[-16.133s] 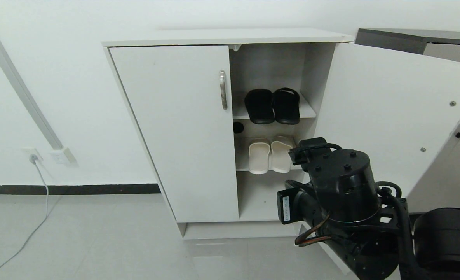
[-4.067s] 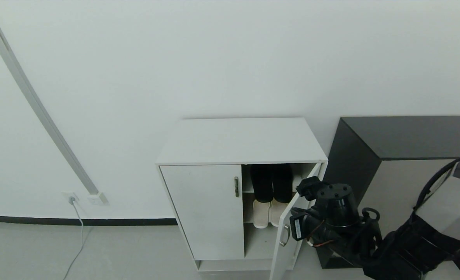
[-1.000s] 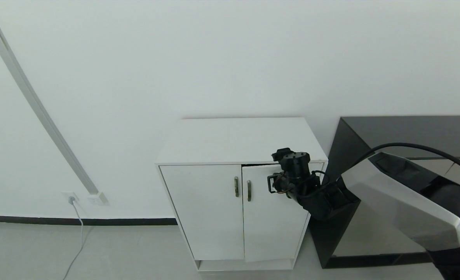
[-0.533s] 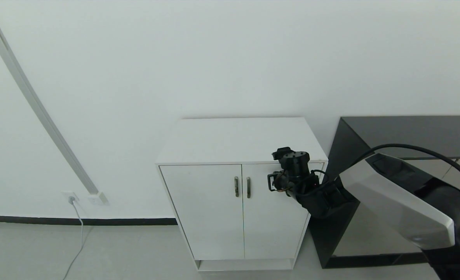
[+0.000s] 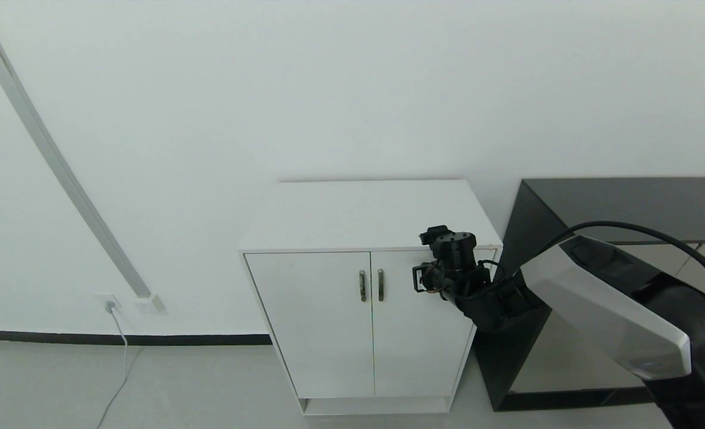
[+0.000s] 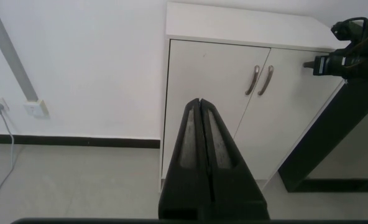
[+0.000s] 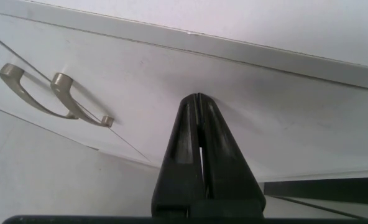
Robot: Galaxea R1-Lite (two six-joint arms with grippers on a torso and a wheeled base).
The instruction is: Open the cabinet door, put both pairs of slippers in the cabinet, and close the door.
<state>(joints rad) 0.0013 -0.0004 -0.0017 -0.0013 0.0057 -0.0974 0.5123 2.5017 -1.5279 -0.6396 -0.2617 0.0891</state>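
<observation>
The closing step looks done, since the cabinet [image 5: 364, 215] stands by the wall with its right door [image 5: 418, 339] flush, the right gripper [image 7: 199, 97] pressed together at its upper part, and the left gripper [image 6: 199, 101] likewise pressed together and well back, so next only backing away seems needed.

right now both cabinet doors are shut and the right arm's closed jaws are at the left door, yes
No: the right gripper, jaws closed, is at the right door, not the left door, as the head view shows. Both cabinet doors are shut.
</observation>
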